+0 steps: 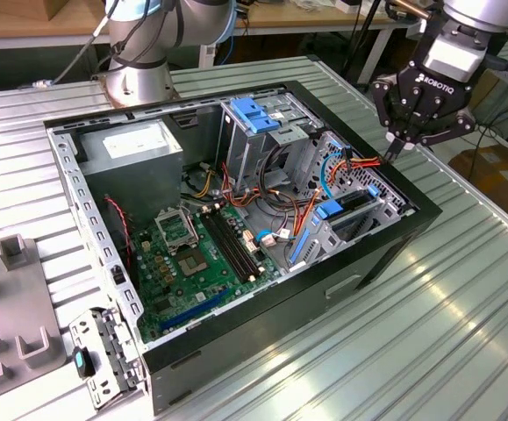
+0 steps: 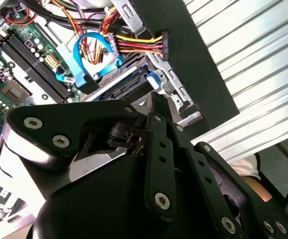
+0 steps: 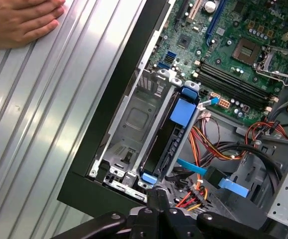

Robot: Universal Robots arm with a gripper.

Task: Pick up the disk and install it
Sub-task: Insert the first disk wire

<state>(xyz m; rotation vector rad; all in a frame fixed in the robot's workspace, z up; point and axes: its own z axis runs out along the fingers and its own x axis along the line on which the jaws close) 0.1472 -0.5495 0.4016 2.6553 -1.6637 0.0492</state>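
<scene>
The black claw [image 1: 396,147] hangs over the ribbed table's [image 1: 464,289] open computer case [image 1: 262,351], its 2 fingers pressed together on nothing. Close by, the flat disk [image 3: 169,147] sits edge-on in a grey sheet-metal bay [image 3: 134,119], blue plastic rails showing.

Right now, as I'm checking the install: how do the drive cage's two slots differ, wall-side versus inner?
The wall-side slot is empty, its bare grey metal floor showing; the inner slot holds the disk standing on edge. The inner slot shows blue tabs at both ends; the wall-side slot shows none. Both lie side by side in one grey metal drive cage.
</scene>
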